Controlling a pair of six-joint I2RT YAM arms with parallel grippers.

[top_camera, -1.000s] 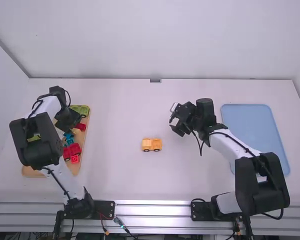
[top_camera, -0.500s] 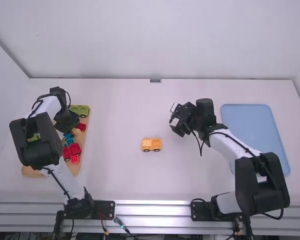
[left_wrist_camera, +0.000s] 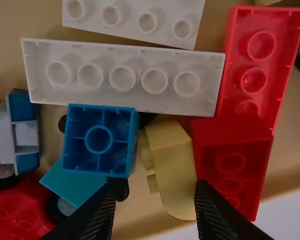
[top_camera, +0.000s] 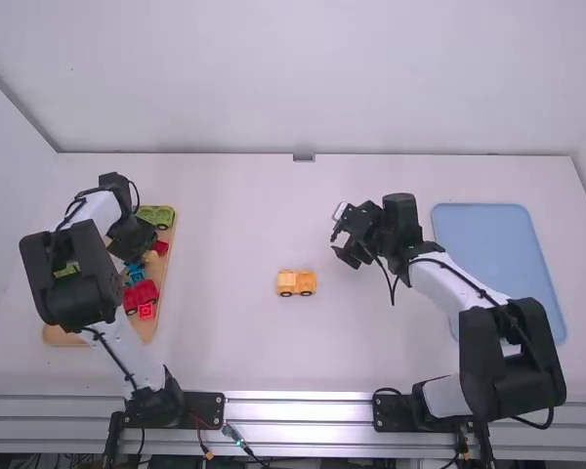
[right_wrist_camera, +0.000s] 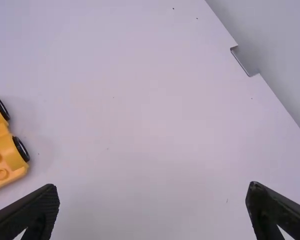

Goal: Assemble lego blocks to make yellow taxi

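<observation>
My left gripper (top_camera: 137, 237) is over the block tray at the far left. In the left wrist view, the left gripper (left_wrist_camera: 155, 200) has its fingers apart, with a pale yellow curved block (left_wrist_camera: 175, 170) lying on its side beyond them. That block touches or nearly touches a red block (left_wrist_camera: 235, 165). Near the table's middle stands the orange-yellow vehicle base (top_camera: 296, 283) on its wheels, partly seen in the right wrist view as a studded base (right_wrist_camera: 5, 155). My right gripper (top_camera: 342, 236) hangs to its right and farther back; in its own view, the right gripper (right_wrist_camera: 152, 195) is spread with nothing between its fingers.
The wooden tray (top_camera: 164, 269) also holds white bricks (left_wrist_camera: 122, 77), a blue block (left_wrist_camera: 99, 140), a green wheeled piece (top_camera: 157, 217) and several red pieces (top_camera: 142, 293). A blue tray (top_camera: 498, 249) lies at the right, partly behind the right arm.
The left arm has shifted very slightly over the wooden tray. My right arm and the vehicle base have stayed where they were.
</observation>
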